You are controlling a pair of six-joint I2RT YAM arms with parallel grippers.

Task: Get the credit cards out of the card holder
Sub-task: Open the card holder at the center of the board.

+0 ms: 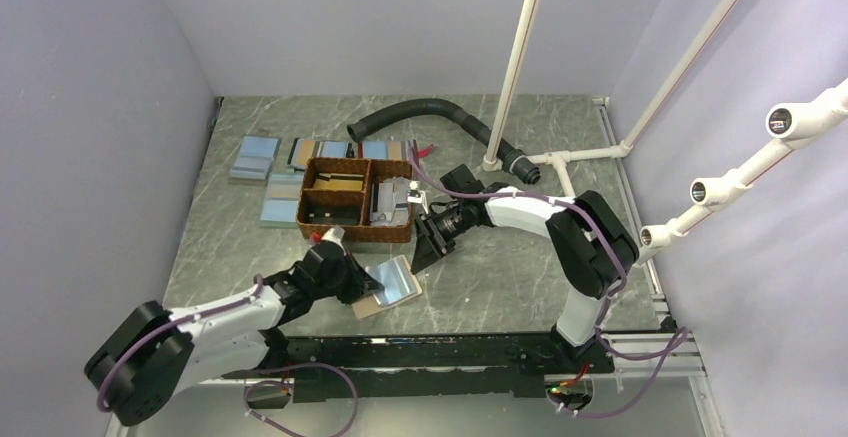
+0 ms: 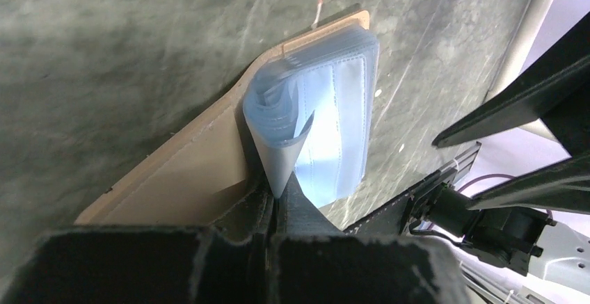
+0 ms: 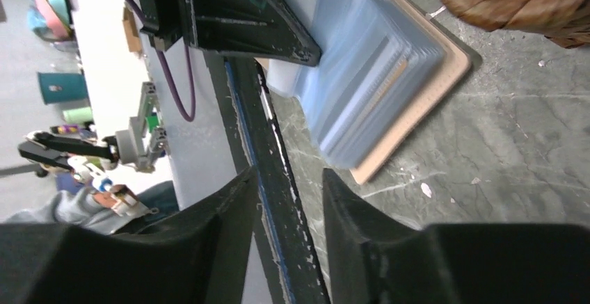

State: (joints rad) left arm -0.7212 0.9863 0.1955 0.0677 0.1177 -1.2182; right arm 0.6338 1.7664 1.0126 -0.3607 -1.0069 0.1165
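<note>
The card holder (image 1: 392,288) lies open on the table in front of the basket, tan face down, with light blue and grey inner sleeves up. My left gripper (image 1: 362,283) is shut on one light blue-grey inner leaf (image 2: 278,158) and lifts it off the tan cover (image 2: 174,179). My right gripper (image 1: 426,251) is open and empty, just right of the holder and above the table. In the right wrist view the holder (image 3: 379,74) lies ahead of the open jaws (image 3: 289,179). No loose credit card shows; thin edges sit inside the sleeves.
A brown woven three-compartment basket (image 1: 357,199) stands behind the holder. Flat rectangles banded in blue, grey and tan lie at the back left. A black hose (image 1: 430,115) and white pipes (image 1: 512,77) stand at the back right. The black base rail (image 1: 440,347) runs along the near edge.
</note>
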